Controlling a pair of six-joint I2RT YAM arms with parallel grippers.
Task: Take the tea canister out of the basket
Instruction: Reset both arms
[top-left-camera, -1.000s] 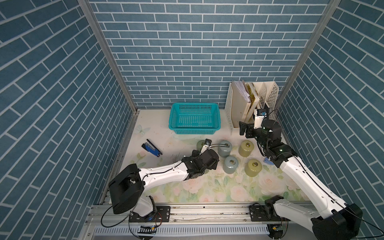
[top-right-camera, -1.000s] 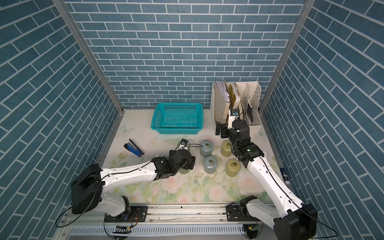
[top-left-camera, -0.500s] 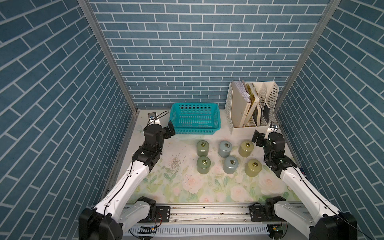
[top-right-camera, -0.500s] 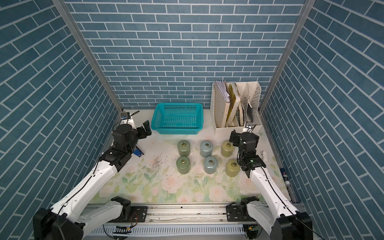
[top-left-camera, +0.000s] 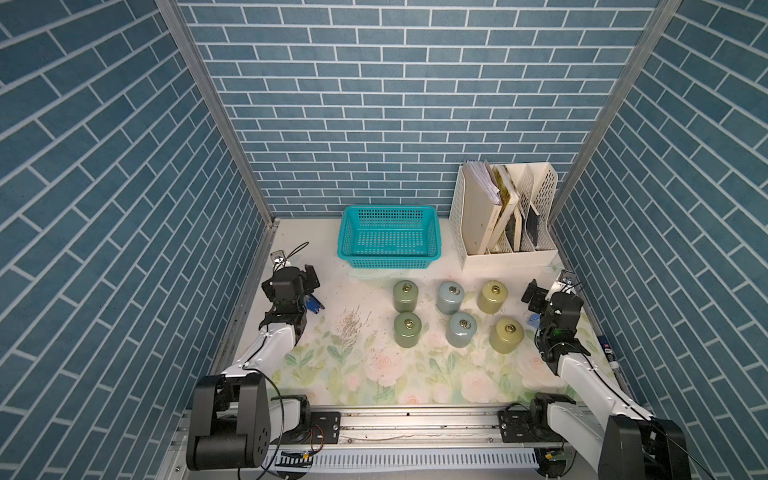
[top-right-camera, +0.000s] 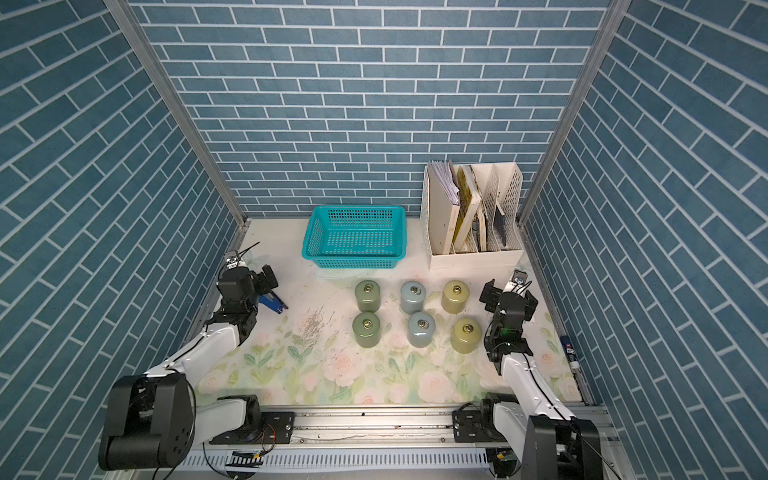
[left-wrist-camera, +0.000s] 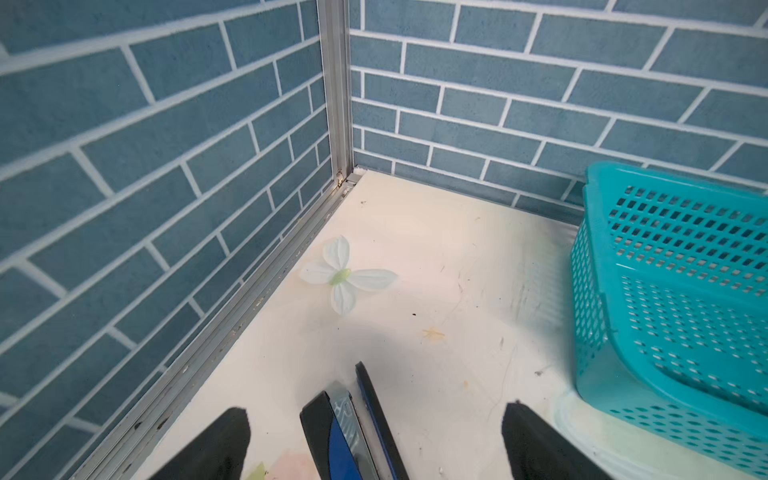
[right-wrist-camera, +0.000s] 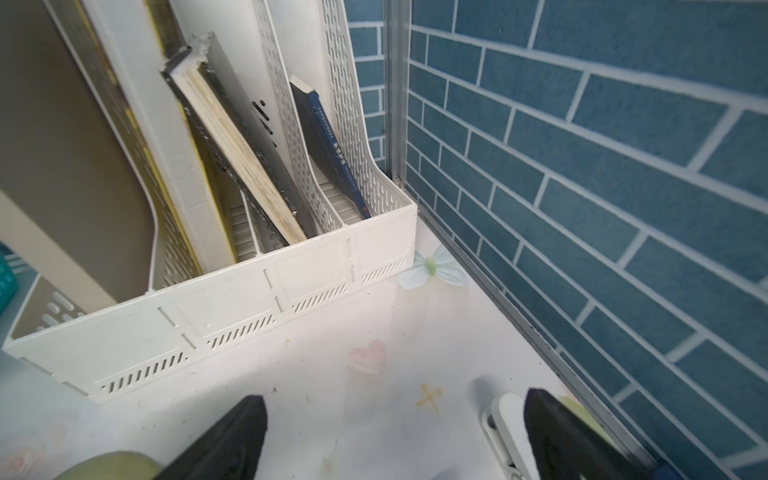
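Note:
The teal basket (top-left-camera: 388, 235) (top-right-camera: 353, 237) stands at the back middle, and only its lattice bottom shows inside it. Several tea canisters stand on the flowered mat in two rows of three: green (top-left-camera: 405, 296), blue-grey (top-left-camera: 451, 297) and olive (top-left-camera: 492, 296) behind, with green (top-left-camera: 407, 329), blue-grey (top-left-camera: 460, 329) and olive (top-left-camera: 507, 335) in front. My left gripper (top-left-camera: 309, 282) (left-wrist-camera: 374, 440) hangs open at the left wall, over a blue stapler (left-wrist-camera: 345, 432). At the right wall, beside the olive canisters, my right gripper (top-left-camera: 540, 293) (right-wrist-camera: 395, 436) is open and holds nothing.
A cream file rack (top-left-camera: 505, 216) (right-wrist-camera: 249, 291) with books and folders stands right of the basket. A white clip (right-wrist-camera: 503, 424) lies by one finger of the right gripper. Brick-patterned walls close in the left, back and right sides.
The left gripper has left the front green canister on the mat and swung to the left wall. The right arm has pulled back from the file rack to the right wall.

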